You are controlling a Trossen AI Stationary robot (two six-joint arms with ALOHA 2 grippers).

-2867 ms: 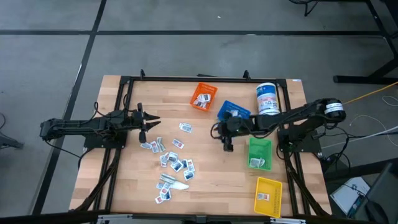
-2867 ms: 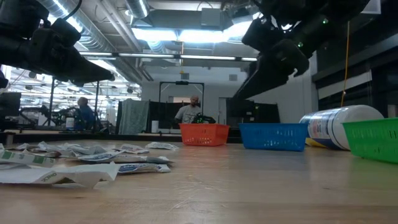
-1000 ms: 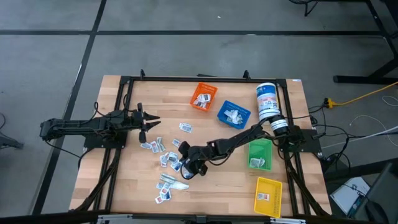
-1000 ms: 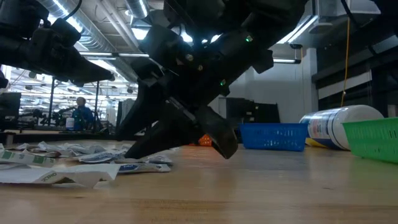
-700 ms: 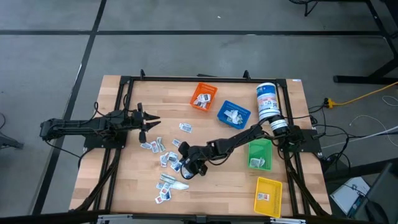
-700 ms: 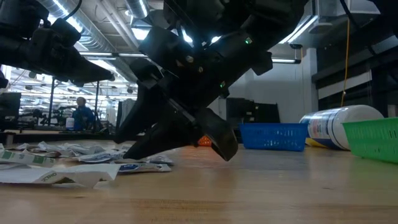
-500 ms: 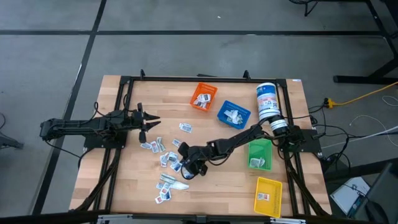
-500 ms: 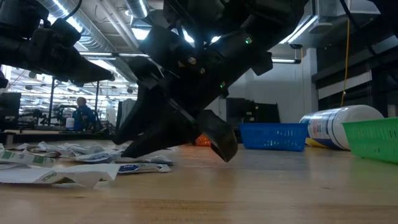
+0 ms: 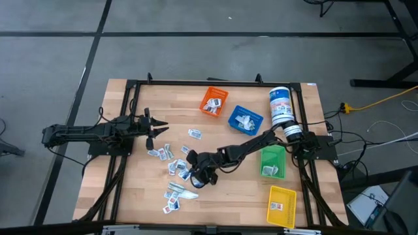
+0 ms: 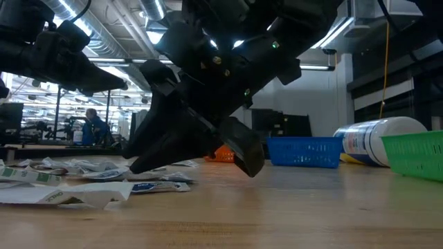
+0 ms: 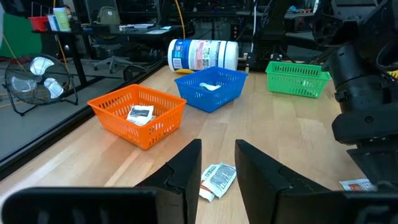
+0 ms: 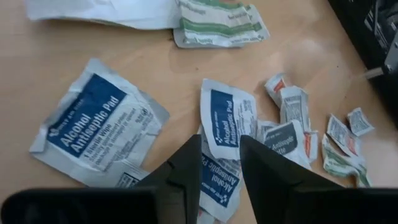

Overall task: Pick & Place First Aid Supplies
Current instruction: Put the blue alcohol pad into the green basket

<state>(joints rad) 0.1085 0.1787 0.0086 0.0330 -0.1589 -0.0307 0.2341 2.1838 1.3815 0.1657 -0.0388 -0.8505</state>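
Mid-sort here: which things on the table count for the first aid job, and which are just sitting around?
Job:
packets loose on the table
right hand, down among the packets
orange bin, blue bin, green bin, yellow bin

Just there:
white canister, lying beside the blue bin
left hand, waiting

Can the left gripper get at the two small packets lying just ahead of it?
Probably yes: the left gripper hangs open above bare wood, the two packets lie directly ahead, and nothing sits between.
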